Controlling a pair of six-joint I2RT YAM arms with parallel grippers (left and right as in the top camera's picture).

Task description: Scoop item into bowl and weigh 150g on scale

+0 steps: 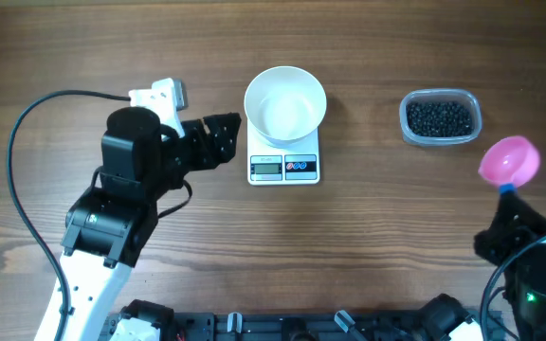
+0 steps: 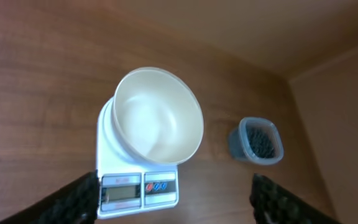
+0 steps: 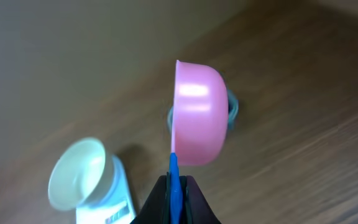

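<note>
We see bowl on scale, display unreadable; tub w/ black grains. L pincer spread, R pincer pinching pink scoop.

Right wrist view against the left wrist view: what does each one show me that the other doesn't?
Only right wrist: the pink scoop, its blue handle clamped in the shut right claw. Only left wrist: the open, empty left claw, the full display and buttons of the scale, the black grains in the clear tub. Both: the empty white bowl on the scale on the wooden table; in the right wrist view the scoop hides most of the tub.
</note>
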